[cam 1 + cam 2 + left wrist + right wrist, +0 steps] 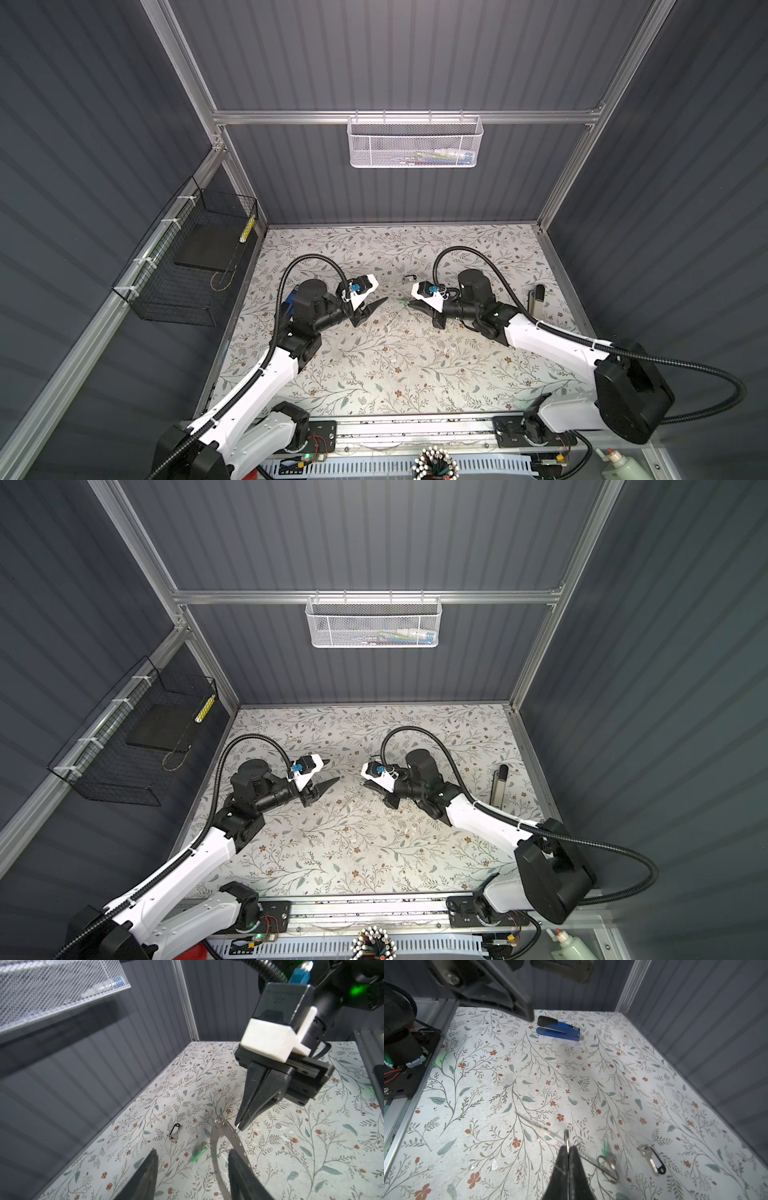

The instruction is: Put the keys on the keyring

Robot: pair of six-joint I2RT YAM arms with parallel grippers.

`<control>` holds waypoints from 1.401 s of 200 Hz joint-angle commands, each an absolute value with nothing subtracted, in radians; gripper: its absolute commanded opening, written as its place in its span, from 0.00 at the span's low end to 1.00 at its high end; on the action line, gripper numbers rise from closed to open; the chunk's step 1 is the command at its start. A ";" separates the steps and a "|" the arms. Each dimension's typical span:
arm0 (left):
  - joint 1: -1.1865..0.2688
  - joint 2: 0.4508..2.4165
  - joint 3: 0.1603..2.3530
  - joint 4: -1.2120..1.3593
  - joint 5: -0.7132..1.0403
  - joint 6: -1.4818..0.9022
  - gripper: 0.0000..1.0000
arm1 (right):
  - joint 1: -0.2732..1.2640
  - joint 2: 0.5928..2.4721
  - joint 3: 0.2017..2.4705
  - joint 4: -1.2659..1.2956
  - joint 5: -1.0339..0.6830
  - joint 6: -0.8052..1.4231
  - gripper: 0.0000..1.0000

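Keyring (pixel 214 1153), pinched at its rim by your clenched right gripper (pixel 239 1126), hangs its band in front of your left gripper's (pixel 193 1151) parted, empty jaws. Green key (pixel 199 1154) sits just beside that band; black key (pixel 174 1132) lies farther off on the table (pixel 291 1147), beyond both grippers.

L gripper (pixel 333 770) jaws apart, R gripper (pixel 363 784) pinched closed, tips facing.

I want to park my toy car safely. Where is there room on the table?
Free: the wide front of the table, between the left arm and right arm down to the rail, and the back strip along the rear wall. Crowded: the middle, where the left hand and right hand sit around the keyring, green-tagged key and black-tagged key.
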State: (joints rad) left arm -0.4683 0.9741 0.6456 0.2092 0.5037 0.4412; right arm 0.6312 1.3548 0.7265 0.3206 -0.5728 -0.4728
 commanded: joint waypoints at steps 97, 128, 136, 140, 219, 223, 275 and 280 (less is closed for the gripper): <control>-0.574 1.002 0.723 0.031 0.584 0.723 0.36 | 0.636 1.251 0.633 0.674 -0.747 -0.558 0.00; -0.580 1.021 0.724 0.075 0.543 0.665 0.34 | 0.645 1.241 0.624 0.688 -0.748 -0.598 0.00; -0.581 1.023 0.719 0.096 0.532 0.630 0.33 | 0.649 1.241 0.621 0.679 -0.747 -0.614 0.00; -0.581 1.022 0.717 0.105 0.531 0.620 0.33 | 0.651 1.241 0.622 0.676 -0.745 -0.623 0.00; -0.618 0.996 0.672 0.153 0.580 0.587 0.24 | 0.677 1.236 0.627 0.650 -0.727 -0.675 0.00; -0.618 0.995 0.672 0.153 0.581 0.589 0.24 | 0.677 1.236 0.627 0.650 -0.728 -0.675 0.00; -0.624 0.998 0.681 0.150 0.587 0.602 0.19 | 0.678 1.240 0.630 0.656 -0.727 -0.669 0.00; -0.625 0.999 0.683 0.149 0.588 0.604 0.18 | 0.679 1.240 0.630 0.658 -0.729 -0.669 0.00</control>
